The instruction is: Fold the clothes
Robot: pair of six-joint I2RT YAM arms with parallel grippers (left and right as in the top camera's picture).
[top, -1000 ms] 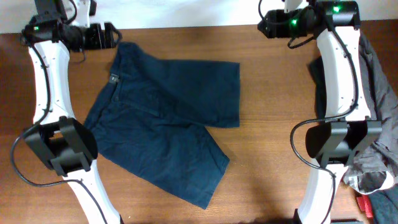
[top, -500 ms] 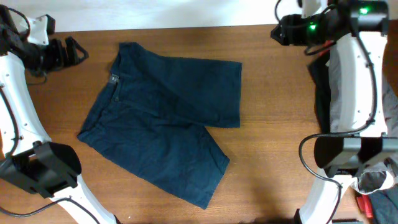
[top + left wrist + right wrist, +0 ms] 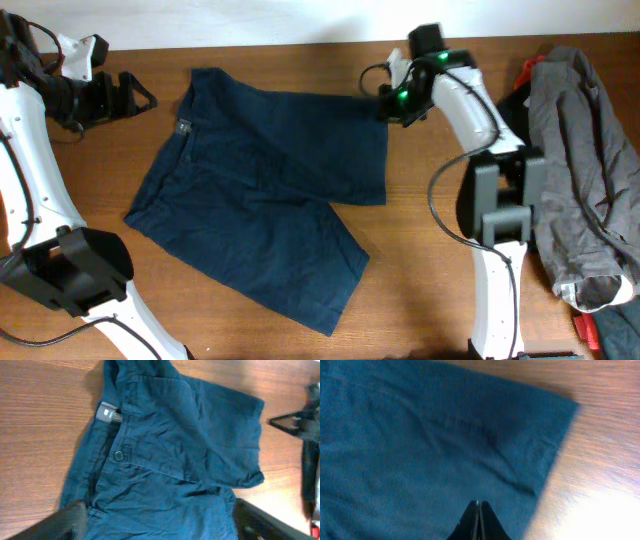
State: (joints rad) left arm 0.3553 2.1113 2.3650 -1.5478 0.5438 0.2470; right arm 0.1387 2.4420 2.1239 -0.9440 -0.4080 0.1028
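The clothes, dark navy shorts [image 3: 260, 190], lie spread flat on the wooden table, waistband to the left and both legs to the right. My left gripper [image 3: 138, 95] hovers open just left of the waistband's far end. In its wrist view the shorts [image 3: 175, 460] show a button [image 3: 118, 455] and a grey label [image 3: 106, 412], and the left gripper [image 3: 162, 532] spans wide above the fabric. My right gripper [image 3: 384, 104] is at the far right corner of the upper leg. In its wrist view the right gripper [image 3: 478, 506] is shut over the cloth [image 3: 420, 440], with no fabric visible between the tips.
A grey garment [image 3: 580, 170] lies heaped at the right edge of the table, with a black one [image 3: 512, 95] beside it. Something red [image 3: 590, 328] shows at the bottom right corner. Bare wood [image 3: 420, 260] lies right of the shorts.
My right arm has swung in from the back right to the shorts' upper leg corner, and its jaws have closed. My left gripper has drawn away leftward from the waistband.
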